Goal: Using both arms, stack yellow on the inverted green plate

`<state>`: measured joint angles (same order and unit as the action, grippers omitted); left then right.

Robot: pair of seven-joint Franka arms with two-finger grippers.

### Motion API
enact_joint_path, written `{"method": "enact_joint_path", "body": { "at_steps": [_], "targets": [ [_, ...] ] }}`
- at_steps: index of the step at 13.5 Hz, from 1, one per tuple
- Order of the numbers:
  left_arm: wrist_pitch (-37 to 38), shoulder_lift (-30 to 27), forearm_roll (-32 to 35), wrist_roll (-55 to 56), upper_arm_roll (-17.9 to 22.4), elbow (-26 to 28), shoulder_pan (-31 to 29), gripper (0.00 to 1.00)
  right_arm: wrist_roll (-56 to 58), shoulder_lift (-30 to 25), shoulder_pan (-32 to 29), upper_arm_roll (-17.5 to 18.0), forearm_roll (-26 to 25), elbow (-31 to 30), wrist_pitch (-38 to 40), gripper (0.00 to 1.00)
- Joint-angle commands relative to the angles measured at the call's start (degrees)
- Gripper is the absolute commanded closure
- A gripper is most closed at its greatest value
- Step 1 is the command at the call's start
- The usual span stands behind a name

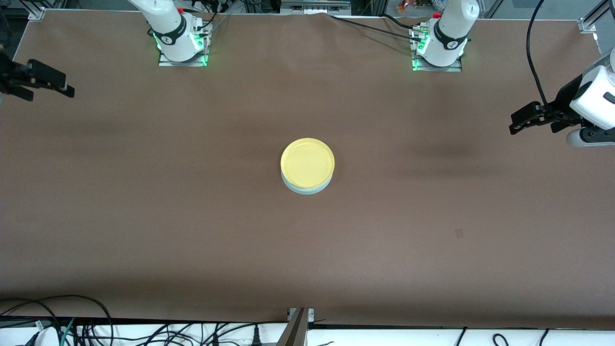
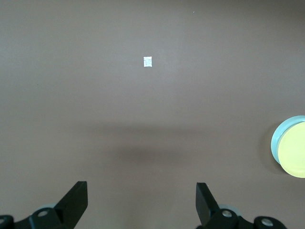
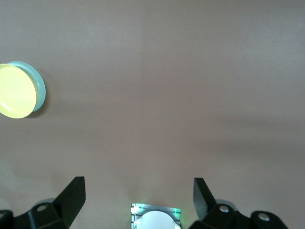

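The yellow plate (image 1: pixel 307 163) sits on the green plate (image 1: pixel 307 188) at mid-table, the green rim showing as a crescent along the edge nearer the front camera. The left gripper (image 1: pixel 521 121) hangs over the left arm's end of the brown table (image 1: pixel 144 216), jaws spread and empty; the right gripper (image 1: pixel 48 86) hangs likewise over the right arm's end. Bare cloth surrounds the stack on every side, both grippers well apart from it.

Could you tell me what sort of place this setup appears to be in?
Probably a robotics lab bench: two bolted-down arms with green-lit bases, a brown-covered table framed in aluminium, loose cables along its edge.
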<state>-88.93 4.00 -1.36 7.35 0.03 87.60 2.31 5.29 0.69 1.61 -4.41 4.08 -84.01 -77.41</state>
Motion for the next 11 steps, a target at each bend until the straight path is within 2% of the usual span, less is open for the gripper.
{"method": "enact_joint_path", "body": {
  "at_steps": [1, 7, 11],
  "targets": [
    [0.87, 0.30, -0.39, -1.37, 0.23, -1.11, 0.07, 0.00, 0.60, -1.66, -2.39, 6.41, -7.04, -3.96, -0.63, 0.00],
    [0.78, 0.30, -0.39, -1.37, 0.15, -1.46, 0.51, 0.00, -2.82, -2.18, -3.81, 7.40, -6.71, -4.67, 0.50, 0.00],
    [0.78, 0.30, -0.39, -1.37, -0.64, -1.55, 0.60, 0.00, -2.04, 0.10, -3.63, 6.96, -6.98, -3.53, 0.51, 0.00]
  ]
}}
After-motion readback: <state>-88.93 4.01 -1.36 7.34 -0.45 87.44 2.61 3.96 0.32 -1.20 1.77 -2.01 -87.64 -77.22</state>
